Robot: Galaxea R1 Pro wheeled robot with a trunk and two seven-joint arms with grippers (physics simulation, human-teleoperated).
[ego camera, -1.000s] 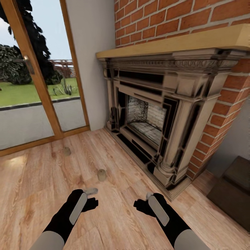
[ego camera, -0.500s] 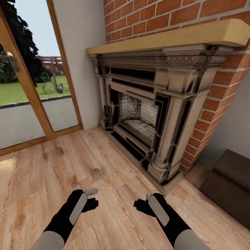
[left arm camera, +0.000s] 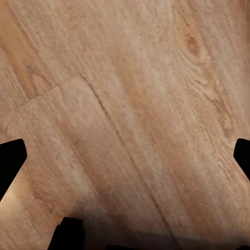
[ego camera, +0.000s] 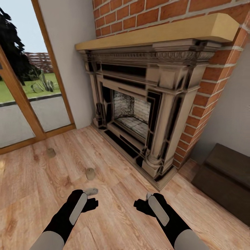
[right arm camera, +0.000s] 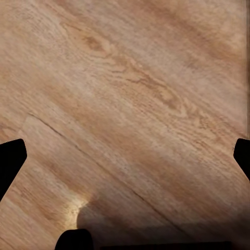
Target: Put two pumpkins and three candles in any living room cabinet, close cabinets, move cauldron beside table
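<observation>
Pale wood plank floor (ego camera: 114, 222) before brick-backed carved fireplace (ego camera: 139, 104); two stubby beige candles (ego camera: 90, 173) (upright) near glass door; both grippers' jaws spread apart, empty.

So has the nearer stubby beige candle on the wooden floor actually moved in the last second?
No. The nearer stubby beige candle keeps its place relative to the dark stone fireplace; both slid left together in the head view, so the camera turned, not the candle.
</observation>
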